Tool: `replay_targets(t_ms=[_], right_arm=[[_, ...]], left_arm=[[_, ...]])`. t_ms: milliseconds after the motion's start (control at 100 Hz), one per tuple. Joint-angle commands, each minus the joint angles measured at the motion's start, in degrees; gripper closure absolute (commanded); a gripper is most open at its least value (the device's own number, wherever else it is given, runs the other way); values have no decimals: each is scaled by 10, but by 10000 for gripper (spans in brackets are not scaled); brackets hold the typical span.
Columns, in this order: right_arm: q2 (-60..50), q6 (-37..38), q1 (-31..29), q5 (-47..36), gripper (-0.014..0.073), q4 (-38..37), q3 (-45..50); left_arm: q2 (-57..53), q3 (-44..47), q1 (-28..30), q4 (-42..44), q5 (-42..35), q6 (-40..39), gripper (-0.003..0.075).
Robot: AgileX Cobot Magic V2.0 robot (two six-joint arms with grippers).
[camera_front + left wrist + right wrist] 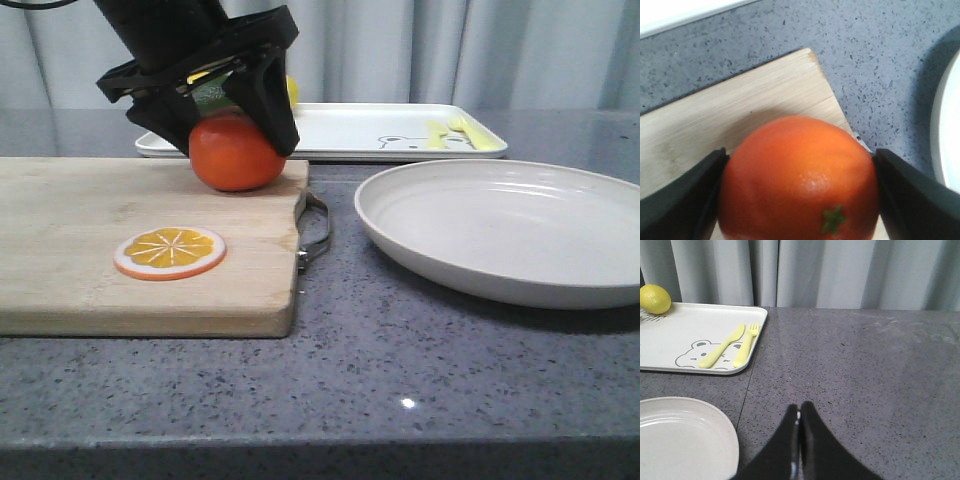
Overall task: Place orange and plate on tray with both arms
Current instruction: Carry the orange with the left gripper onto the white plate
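Observation:
The orange (235, 152) sits at the back right corner of the wooden cutting board (80, 260). My left gripper (232, 135) is shut on it, one finger on each side; the left wrist view shows the orange (797, 175) between the black fingers (912, 195). The off-white plate (510, 228) lies on the counter to the right of the board; its edge shows in the right wrist view (685, 440). The white tray (400, 130) with the bear drawing lies at the back (700, 340). My right gripper (799, 407) is shut and empty above the counter beside the plate.
A flat orange slice (169, 251) lies on the board near its front. A lemon (655, 298) sits on the tray's far corner. The board's metal handle (318, 230) sticks out toward the plate. Grey curtains hang behind the counter.

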Motion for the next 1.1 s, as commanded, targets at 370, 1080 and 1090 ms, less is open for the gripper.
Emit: replay_targets(t_ms=[370, 1080, 1090], right_arm=[[7, -2, -3, -44, 650, -6, -22], [7, -2, -3, -44, 650, -5, -22], [7, -2, -3, -44, 650, -5, -22]], left_arm=[[-26, -93, -83, -32, -4, -1, 424], [43, -98, -215, -36, -103, 0, 398], [43, -98, -215, -36, -103, 0, 388]])
